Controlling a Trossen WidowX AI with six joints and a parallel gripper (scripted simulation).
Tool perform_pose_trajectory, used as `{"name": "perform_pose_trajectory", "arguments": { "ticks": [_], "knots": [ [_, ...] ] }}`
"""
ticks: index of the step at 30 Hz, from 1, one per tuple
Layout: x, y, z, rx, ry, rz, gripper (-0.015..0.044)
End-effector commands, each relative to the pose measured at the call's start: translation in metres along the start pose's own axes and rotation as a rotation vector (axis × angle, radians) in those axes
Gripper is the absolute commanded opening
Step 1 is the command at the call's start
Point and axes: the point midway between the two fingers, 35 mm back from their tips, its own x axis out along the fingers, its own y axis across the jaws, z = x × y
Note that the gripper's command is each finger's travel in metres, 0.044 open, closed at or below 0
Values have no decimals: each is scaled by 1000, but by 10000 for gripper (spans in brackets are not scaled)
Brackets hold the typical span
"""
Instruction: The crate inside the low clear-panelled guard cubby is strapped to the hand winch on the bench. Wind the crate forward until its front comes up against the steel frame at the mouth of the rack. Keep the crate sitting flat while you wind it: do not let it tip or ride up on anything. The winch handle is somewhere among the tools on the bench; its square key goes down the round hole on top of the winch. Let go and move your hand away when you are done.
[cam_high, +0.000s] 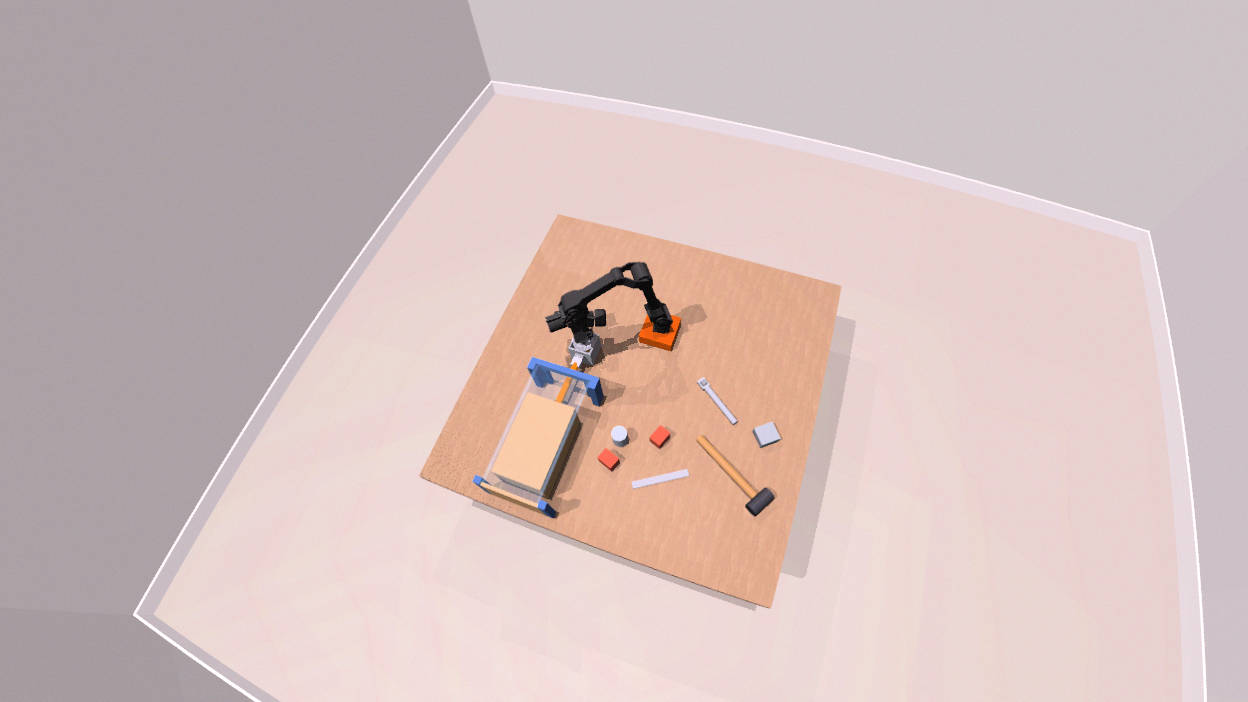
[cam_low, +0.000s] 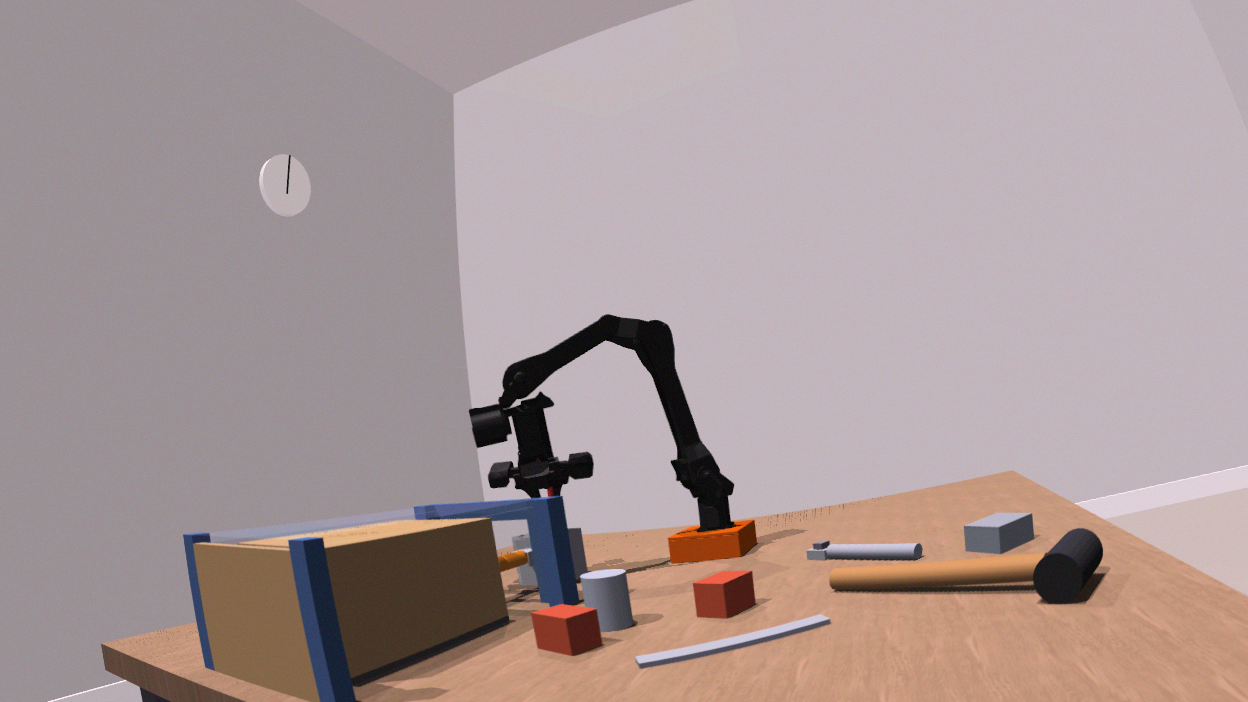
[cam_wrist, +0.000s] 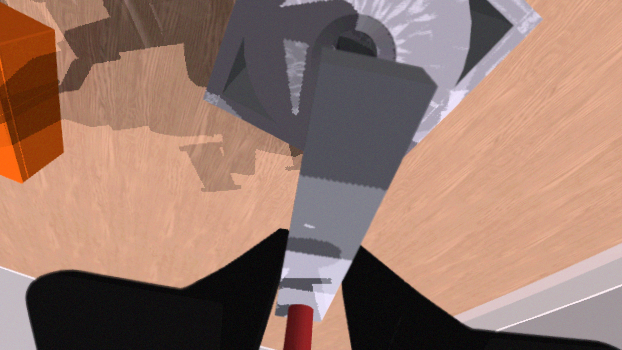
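The tan crate (cam_high: 534, 440) (cam_low: 418, 585) sits flat in the clear-panelled cubby, with a gap between its front and the blue frame (cam_high: 565, 371) (cam_low: 551, 545). An orange strap (cam_high: 565, 386) (cam_low: 512, 560) runs from it to the grey winch (cam_high: 584, 351) (cam_low: 574, 551) (cam_wrist: 435, 37). My gripper (cam_wrist: 315, 243) is shut on the winch handle (cam_wrist: 350, 140), a grey bar with a red grip (cam_wrist: 298, 327), above and beside the winch. The bar's far end lies over the winch's round hole, whose dark inside shows partly. The bar hides its key, so I cannot tell how deep it sits.
The orange arm base (cam_high: 659, 332) (cam_low: 711, 543) (cam_wrist: 32, 100) is near the winch. Beside the cubby are two red blocks (cam_high: 608, 459) (cam_high: 659, 436), a grey cylinder (cam_high: 619, 435) and a flat bar (cam_high: 660, 478). Farther right lie a grey tool (cam_high: 719, 403), a mallet (cam_high: 728, 468) and a grey block (cam_high: 766, 433).
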Motion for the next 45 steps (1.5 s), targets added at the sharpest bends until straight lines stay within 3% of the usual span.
{"name": "perform_pose_trajectory", "arguments": {
  "ticks": [1, 45],
  "knots": [
    [1, 0, 1, 0, 0, -2, 0],
    [8, 0, 4, -1, 0, -2, 0]
  ]
}}
